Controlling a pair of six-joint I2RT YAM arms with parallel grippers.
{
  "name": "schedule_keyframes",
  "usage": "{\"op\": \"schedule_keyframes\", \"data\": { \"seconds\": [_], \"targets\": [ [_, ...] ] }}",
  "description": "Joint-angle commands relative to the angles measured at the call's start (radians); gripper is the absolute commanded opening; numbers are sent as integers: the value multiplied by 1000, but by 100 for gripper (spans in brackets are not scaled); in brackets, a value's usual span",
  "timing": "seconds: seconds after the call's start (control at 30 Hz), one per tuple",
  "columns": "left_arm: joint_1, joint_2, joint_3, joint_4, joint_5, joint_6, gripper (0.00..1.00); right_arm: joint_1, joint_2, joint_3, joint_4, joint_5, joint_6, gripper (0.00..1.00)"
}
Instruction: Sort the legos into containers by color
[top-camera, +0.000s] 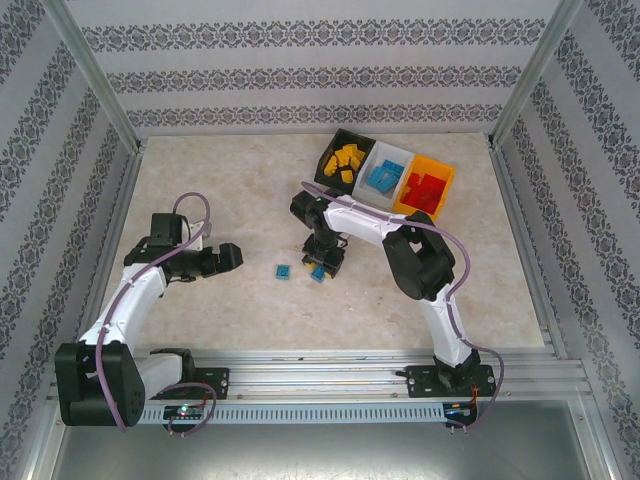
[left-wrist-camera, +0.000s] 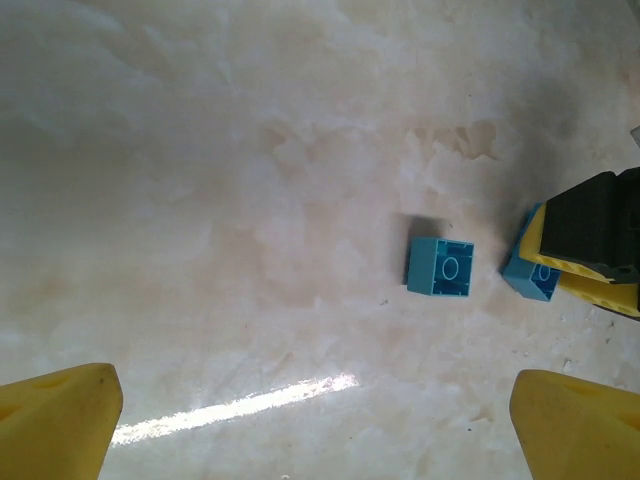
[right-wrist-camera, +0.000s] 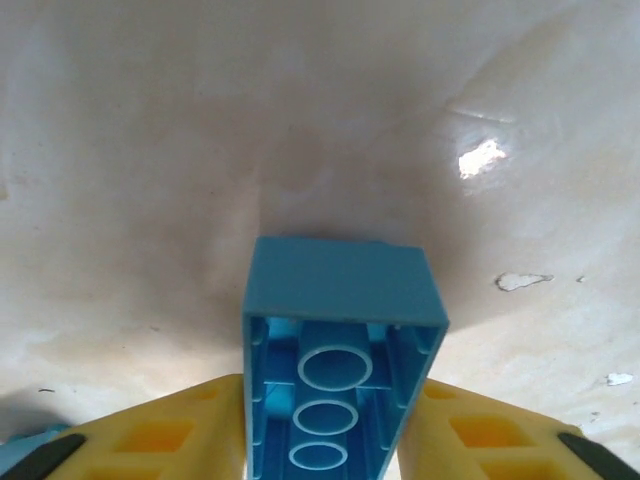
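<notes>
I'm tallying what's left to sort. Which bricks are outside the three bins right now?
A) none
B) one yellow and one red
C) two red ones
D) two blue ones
D: one loose blue brick lies on the table, and a second blue brick sits pinched in the right claw beside it.

Overhead view: bright, even light. The pale marbled tabletop (top-camera: 220, 190) is lit uniformly, and only faint, soft shadows are noted.

Left wrist view: a glare streak is recorded toward 6 o'clock. The small light-blue plastic brick (left-wrist-camera: 440, 267) is sharp, with a short shadow at its 11 o'clock. The yellow fingertips (left-wrist-camera: 60, 420) are blurred.

Right wrist view: a specular spot is seen at 2 o'clock. A broad soft shadow is cast toward 12 o'clock by the hollow blue rectangular brick (right-wrist-camera: 345, 290).
</notes>
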Motion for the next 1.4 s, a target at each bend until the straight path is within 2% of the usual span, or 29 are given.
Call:
{"op": "schedule_keyframes", "data": {
  "seconds": [0.0, 0.33, 0.63, 0.87, 1.17, 1.23, 1.37],
  "targets": [
    [10, -16, -4, 41, -21, 54, 100, -3, -10, -28, 0, -11, 9, 36],
    [8, -1, -6, 40, -26, 47, 100, -43, -111, -40, 9, 35, -71, 35],
    [4, 27, -7, 47, -33, 48, 100, -142, -239, 47, -54, 144, -207, 34],
    [2, 43, -10, 51, -45, 58, 100, -245, -223, 330, -192, 262, -360, 34],
    [-7, 66, -15, 62, -52, 68, 100, -335, -7, 910, -397, 416, -543, 34],
    [-9, 76, -12, 63, -50, 66, 100, -352, 30, 964, -391, 434, -565, 34],
    [-11, 90, -11, 58, -49, 67, 100, -387, 59, 964, -310, 437, -597, 34]
  ]
}}
